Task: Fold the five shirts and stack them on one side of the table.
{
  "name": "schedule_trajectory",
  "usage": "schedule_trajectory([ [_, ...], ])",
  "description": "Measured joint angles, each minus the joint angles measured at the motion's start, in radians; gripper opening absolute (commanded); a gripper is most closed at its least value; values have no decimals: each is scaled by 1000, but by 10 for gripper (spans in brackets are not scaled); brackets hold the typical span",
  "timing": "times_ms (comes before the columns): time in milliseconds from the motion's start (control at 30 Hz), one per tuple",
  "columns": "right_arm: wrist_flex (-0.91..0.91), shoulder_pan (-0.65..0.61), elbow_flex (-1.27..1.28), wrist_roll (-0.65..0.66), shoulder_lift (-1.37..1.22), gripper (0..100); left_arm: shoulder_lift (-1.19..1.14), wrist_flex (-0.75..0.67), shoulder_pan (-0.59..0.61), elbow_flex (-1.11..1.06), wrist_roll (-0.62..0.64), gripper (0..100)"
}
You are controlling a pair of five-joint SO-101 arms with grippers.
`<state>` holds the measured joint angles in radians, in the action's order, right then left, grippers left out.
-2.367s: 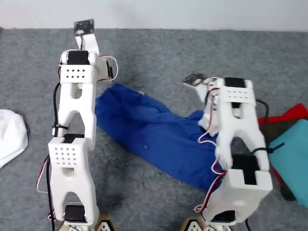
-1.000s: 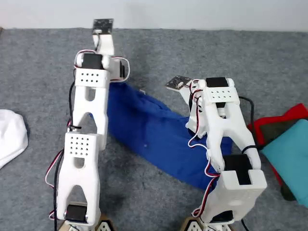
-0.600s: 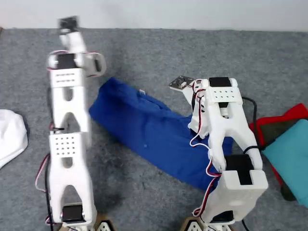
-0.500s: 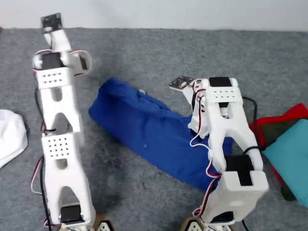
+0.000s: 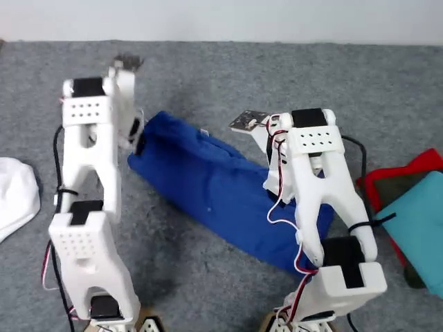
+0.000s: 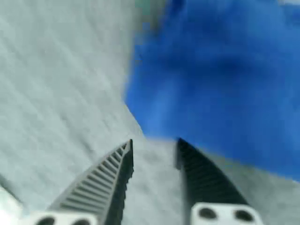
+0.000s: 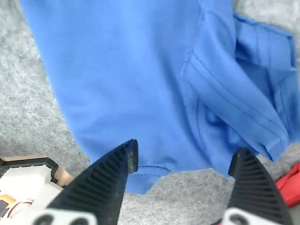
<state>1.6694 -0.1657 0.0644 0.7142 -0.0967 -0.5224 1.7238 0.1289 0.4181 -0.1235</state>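
One shirt [image 5: 214, 187] lies slantwise across the middle of the tabletop [image 5: 208, 76], running from far left to near right. The left arm [image 5: 90, 166] stands just left of it, the left jaws over bare tabletop beside the shirt's far left corner. The right arm [image 5: 318, 173] stands over its right half, the right jaws above the cloth near an edge. A bunched shirt [image 5: 15, 194] sits at the left edge, a heap of shirts [image 5: 415, 207] at the right edge.
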Motion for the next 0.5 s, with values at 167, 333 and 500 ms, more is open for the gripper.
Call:
schedule_trajectory([
  [167,0,-3,26,2,2,314,11,-2,-9,-147,362,242],
  [333,0,0,89,2,6,314,-84,-38,-9,-146,680,242],
  [500,0,-3,146,51,103,314,-238,-17,-11,-18,767,242],
])
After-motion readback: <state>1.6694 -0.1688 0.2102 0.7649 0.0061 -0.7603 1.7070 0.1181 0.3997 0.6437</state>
